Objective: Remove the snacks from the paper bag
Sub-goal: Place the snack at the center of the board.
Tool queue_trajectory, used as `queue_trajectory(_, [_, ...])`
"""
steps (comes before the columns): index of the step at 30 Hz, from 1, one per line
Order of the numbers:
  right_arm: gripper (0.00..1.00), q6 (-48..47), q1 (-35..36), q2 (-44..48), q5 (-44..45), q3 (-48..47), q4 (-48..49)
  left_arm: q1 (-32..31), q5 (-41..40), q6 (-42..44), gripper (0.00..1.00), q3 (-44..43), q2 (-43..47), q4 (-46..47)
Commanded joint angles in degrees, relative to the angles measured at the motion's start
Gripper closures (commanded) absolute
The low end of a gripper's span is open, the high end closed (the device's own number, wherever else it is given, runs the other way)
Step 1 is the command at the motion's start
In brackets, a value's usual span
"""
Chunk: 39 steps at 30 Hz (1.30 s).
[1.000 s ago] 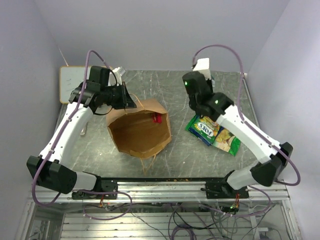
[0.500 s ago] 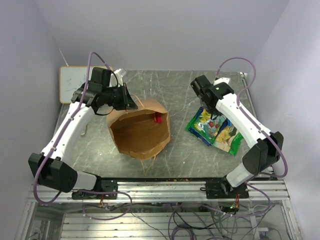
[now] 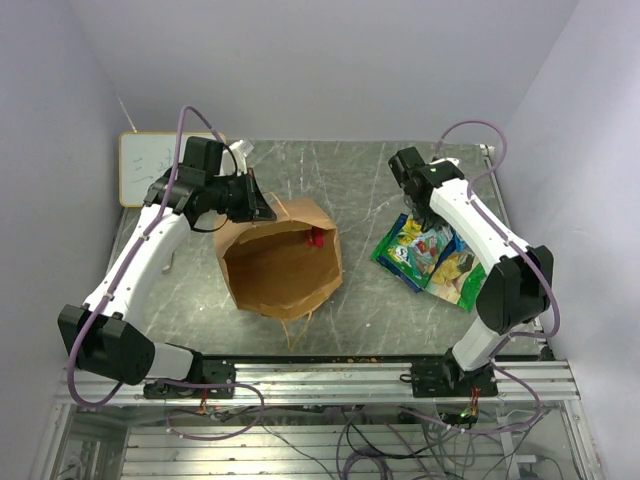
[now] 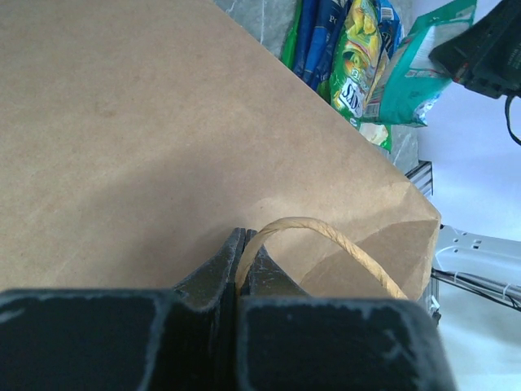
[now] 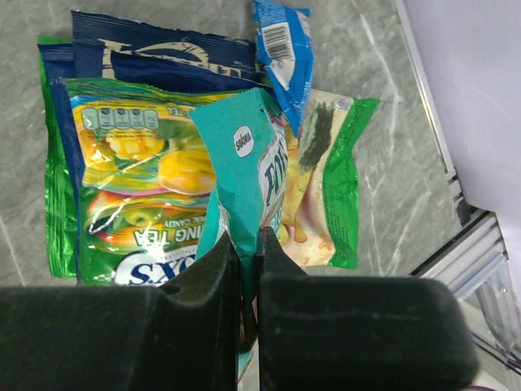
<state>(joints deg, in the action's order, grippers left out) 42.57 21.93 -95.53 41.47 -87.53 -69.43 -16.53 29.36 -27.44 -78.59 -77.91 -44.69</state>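
The brown paper bag (image 3: 280, 262) lies open on the table, with a red snack (image 3: 315, 238) showing inside near its right wall. My left gripper (image 3: 262, 208) is shut on the bag's twisted paper handle (image 4: 326, 232) at the back rim; the left wrist view shows the handle pinched between the jaws (image 4: 244, 244). My right gripper (image 5: 248, 244) is shut on a teal snack packet (image 5: 244, 163), which hangs over a pile of snacks (image 3: 425, 262) to the right of the bag. In that pile are a green and yellow packet (image 5: 138, 187), dark blue packets (image 5: 163, 57) and a green-edged one (image 5: 334, 187).
A small whiteboard (image 3: 150, 168) leans at the back left corner. The table's right edge and a metal rail (image 5: 472, 244) run close beside the pile. Both arms' cables loop above the table.
My right arm has come down and turned, lowering the teal packet over the pile. The left gripper and the bag have stayed put.
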Motion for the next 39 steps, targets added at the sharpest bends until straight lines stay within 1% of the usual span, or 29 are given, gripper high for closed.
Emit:
queue_trajectory(1, [0.94, -0.8, -0.2, -1.9, -1.3, -2.1, 3.4, 0.5, 0.4, 1.2, 0.93, -1.5, 0.3, 0.4])
queue_trajectory(7, [0.86, 1.3, -0.5, -5.2, -2.0, -2.6, 7.5, 0.6, 0.3, 1.6, 0.93, -2.3, 0.3, 0.3])
queue_trajectory(8, [0.84, 2.0, -0.6, -6.0, -2.1, -2.9, 7.9, 0.6, 0.3, 1.6, 0.93, -2.5, 0.2, 0.3])
queue_trajectory(10, [0.82, 3.5, -0.6, -7.5, -1.8, -3.7, 7.4, 0.6, 0.5, 1.5, 0.93, -2.7, 0.1, 0.4])
queue_trajectory(20, [0.79, 4.3, -0.7, -9.4, -1.6, -1.1, 11.9, 0.9, 1.2, 0.4, 0.93, -0.6, 0.9, 1.6])
queue_trajectory(27, [0.77, 5.0, -0.8, -8.6, -4.6, 2.7, 16.1, 0.9, 1.7, -0.6, 0.93, -1.2, 1.3, 2.0])
queue_trajectory(32, [0.75, 5.3, -0.8, -8.7, -5.4, 3.6, 17.9, 0.9, 2.5, -1.3, 0.93, -1.4, 1.6, 2.2])
queue_trajectory(33, [0.73, 5.2, -0.8, -8.6, -5.6, 3.6, 18.2, 0.9, 2.5, -1.5, 0.93, -1.5, 1.7, 2.1])
queue_trajectory(39, [0.53, 5.0, -0.8, -6.4, -6.9, 2.9, 18.6, 0.9, 3.2, -3.1, 0.93, -0.7, 2.5, 3.2])
